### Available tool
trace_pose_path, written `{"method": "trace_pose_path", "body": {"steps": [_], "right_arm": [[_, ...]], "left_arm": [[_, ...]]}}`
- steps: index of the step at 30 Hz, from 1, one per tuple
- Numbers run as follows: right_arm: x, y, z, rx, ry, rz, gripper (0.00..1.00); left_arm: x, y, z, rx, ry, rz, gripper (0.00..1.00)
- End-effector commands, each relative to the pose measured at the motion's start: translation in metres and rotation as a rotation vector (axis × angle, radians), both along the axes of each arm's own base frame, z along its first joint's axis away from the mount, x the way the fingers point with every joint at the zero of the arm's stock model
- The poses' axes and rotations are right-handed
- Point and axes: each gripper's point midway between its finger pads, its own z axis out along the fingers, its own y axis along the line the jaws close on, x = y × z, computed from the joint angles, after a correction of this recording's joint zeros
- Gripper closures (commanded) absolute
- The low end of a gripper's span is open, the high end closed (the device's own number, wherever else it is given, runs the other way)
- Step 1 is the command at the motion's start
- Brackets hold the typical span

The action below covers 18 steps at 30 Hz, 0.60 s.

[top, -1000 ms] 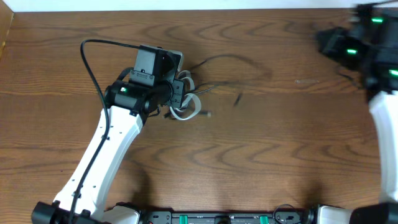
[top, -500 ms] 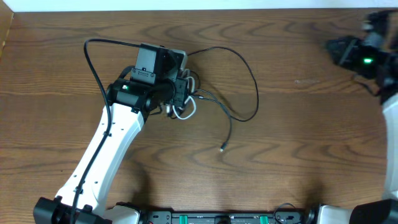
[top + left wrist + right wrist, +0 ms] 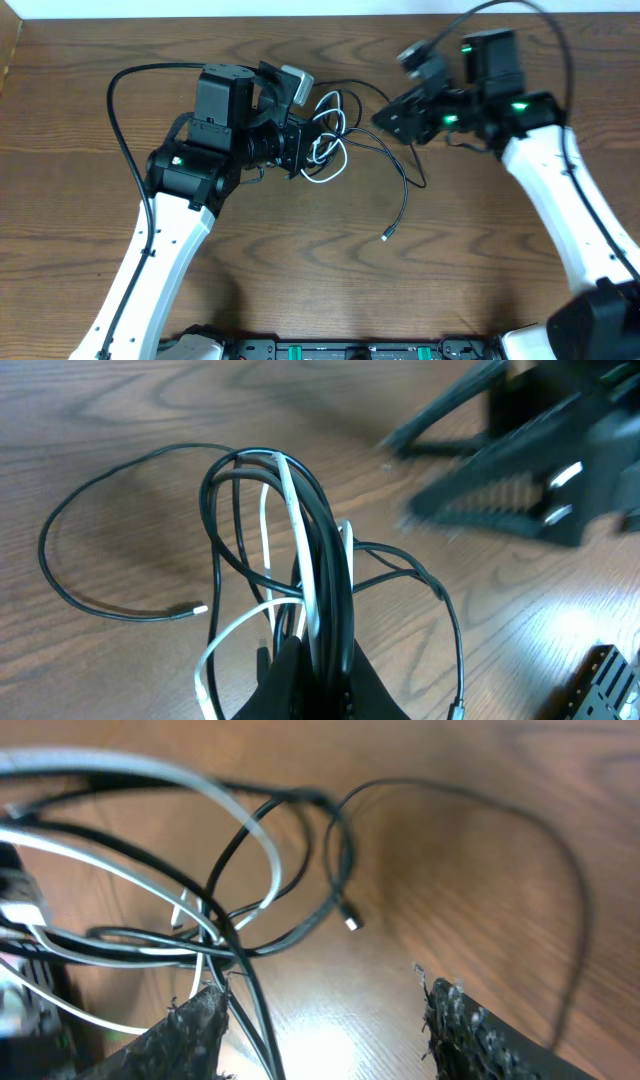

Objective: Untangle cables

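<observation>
The cables [image 3: 330,150] are a tangle of thin black cords and one white cord at the middle back of the table. My left gripper [image 3: 298,135] is shut on the bunched loops, which rise from its jaws in the left wrist view [image 3: 300,560]. One black cord trails toward the front and ends in a small plug [image 3: 386,237]. My right gripper [image 3: 385,120] is just right of the tangle, open. In its wrist view the right gripper [image 3: 325,1010] has black strands [image 3: 240,870] running past its left finger [image 3: 190,1030], just inside the gap between the jaws.
A thick black arm wire [image 3: 115,90] arcs out left of the left arm, and another [image 3: 560,40] loops over the right arm. The table's back edge meets a white wall [image 3: 300,8]. A black equipment rail [image 3: 350,350] runs along the front edge.
My right arm has swung in from the far right edge to the tangle and its jaws have opened. The left gripper has risen slightly with the bundle, and the loose black cord has spread out.
</observation>
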Motion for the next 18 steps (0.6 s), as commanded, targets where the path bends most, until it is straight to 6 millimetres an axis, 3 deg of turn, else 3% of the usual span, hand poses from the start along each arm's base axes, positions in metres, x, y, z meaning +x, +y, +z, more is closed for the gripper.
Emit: {"method": "trace_pose_path", "body": {"steps": [1, 6, 10, 16, 18], "right_arm": [[-0.012, 0.026, -0.012, -0.036, -0.052, 0.146, 0.38], [-0.015, 0.038, -0.034, -0.080, -0.024, 0.174, 0.42], [-0.010, 0.035, -0.046, -0.108, -0.005, 0.158, 0.58], [-0.005, 0.033, -0.043, -0.097, -0.019, 0.151, 0.64], [-0.004, 0.032, -0.043, -0.095, -0.015, 0.144, 0.93]], "left_arm": [[-0.001, -0.003, 0.016, -0.030, -0.028, -0.014, 0.93], [-0.001, -0.003, 0.016, -0.030, -0.028, -0.014, 0.92], [0.000, -0.002, 0.016, -0.024, -0.030, -0.008, 0.93], [0.003, 0.003, 0.011, 0.005, -0.024, 0.021, 0.93], [0.004, 0.007, 0.008, 0.023, -0.018, 0.037, 0.93]]}}
